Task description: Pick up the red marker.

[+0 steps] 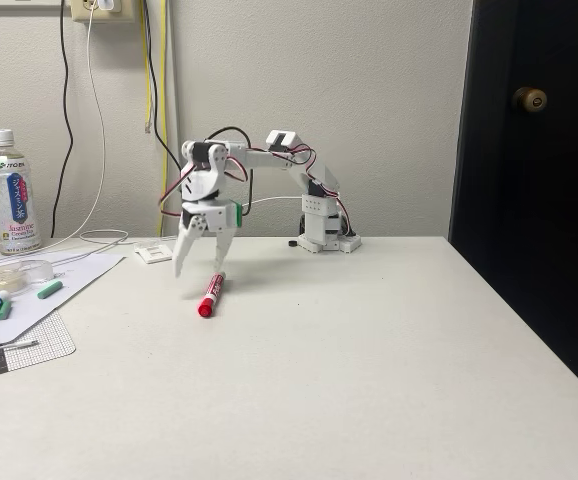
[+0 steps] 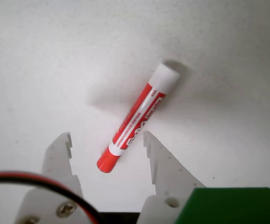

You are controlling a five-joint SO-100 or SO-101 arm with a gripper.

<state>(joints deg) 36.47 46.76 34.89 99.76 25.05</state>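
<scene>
On the white counter lies the red marker, flat and free, its red cap toward the wrist camera and its white end away. Around its cap end stand the fingers, spread wide, one to each side and neither touching it; in the fixed view the gripper hangs just above the marker's far end. I judge this the approach step, the grasp not yet made. Next calls for lowering until the barrel sits between the fingers, then closing squarely across it.
</scene>
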